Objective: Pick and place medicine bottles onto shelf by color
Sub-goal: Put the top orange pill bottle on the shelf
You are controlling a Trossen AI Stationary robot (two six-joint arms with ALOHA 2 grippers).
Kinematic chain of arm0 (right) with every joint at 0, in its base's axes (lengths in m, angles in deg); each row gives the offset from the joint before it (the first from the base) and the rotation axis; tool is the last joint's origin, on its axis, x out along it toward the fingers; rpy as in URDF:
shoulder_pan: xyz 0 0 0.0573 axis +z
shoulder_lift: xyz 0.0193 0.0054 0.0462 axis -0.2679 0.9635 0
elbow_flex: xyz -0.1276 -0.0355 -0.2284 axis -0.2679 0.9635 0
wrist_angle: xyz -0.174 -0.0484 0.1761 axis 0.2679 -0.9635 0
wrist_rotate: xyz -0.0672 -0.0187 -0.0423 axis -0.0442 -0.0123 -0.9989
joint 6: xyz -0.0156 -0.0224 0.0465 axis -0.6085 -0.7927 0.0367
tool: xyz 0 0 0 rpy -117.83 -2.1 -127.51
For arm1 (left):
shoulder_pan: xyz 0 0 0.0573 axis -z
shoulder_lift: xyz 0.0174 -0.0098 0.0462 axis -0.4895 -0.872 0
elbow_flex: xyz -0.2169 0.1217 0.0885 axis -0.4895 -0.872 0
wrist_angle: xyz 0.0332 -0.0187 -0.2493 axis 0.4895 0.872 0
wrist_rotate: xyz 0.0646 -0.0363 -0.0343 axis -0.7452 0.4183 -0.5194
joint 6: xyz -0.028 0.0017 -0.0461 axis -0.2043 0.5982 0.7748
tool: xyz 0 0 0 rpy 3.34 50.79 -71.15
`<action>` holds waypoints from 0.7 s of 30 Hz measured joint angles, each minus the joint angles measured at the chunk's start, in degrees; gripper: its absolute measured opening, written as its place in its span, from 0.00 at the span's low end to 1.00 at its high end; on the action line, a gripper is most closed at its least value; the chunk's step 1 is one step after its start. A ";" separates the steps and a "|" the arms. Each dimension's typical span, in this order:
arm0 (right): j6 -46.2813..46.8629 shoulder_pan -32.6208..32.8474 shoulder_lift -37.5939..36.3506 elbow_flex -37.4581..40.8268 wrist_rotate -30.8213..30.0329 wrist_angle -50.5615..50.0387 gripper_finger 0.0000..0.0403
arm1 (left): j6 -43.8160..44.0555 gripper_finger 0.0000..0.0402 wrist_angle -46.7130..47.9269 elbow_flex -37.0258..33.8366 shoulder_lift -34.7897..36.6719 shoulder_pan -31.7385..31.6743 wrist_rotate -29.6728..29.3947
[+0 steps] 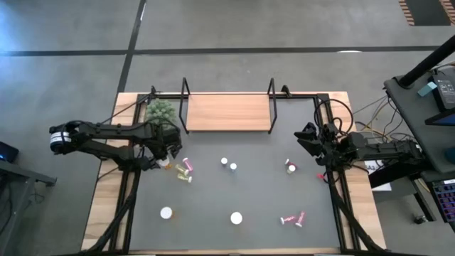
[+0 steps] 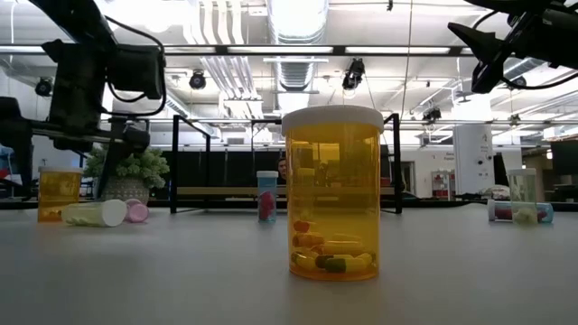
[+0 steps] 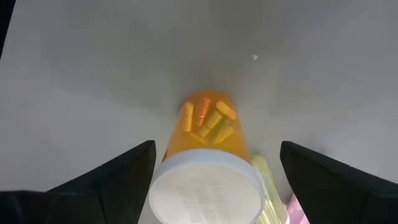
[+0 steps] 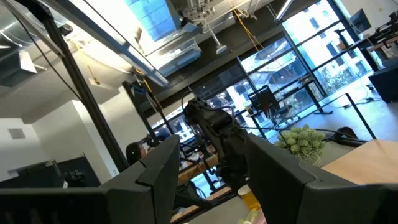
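An orange medicine bottle (image 3: 208, 134) with a white cap (image 3: 205, 190) stands upright on the dark mat, and it also shows in the high view (image 1: 165, 163). My left gripper (image 3: 217, 149) is open above it, one finger on either side of the cap, with gaps between fingers and bottle. A pink bottle (image 1: 187, 166) and a yellow-green bottle (image 1: 185, 177) lie just beside it. The wooden shelf (image 1: 227, 112) stands at the far edge, its board bare. My right gripper (image 1: 307, 139) is open and empty, raised at the right side of the mat.
A green plant ball (image 1: 162, 110) sits left of the shelf, close behind my left gripper. Two small bottles (image 1: 228, 163) stand mid-mat, and another (image 1: 291, 166) stands near my right gripper. Two wide white-capped bottles (image 1: 166, 212) (image 1: 236, 217) and two pink ones (image 1: 293, 219) are near the front.
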 joint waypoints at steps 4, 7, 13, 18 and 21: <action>0.00 0.00 -0.01 0.00 0.00 -0.01 0.42 | -1.99 0.81 -0.03 0.22 -0.02 0.00 -0.21; 0.00 0.00 -0.01 -0.01 0.00 -0.01 0.42 | -2.83 0.77 0.00 0.32 -0.04 0.00 -0.26; 0.00 0.00 -0.01 -0.01 0.01 0.00 0.42 | -3.93 0.62 -0.35 0.48 -0.02 0.00 -0.39; 0.00 0.00 -0.01 -0.01 0.00 0.01 0.42 | -5.41 0.49 -0.55 0.63 -0.02 0.00 -0.40; 0.00 0.00 -0.01 -0.01 0.00 0.00 0.42 | -6.74 0.45 -0.81 1.26 -0.02 -0.02 -0.85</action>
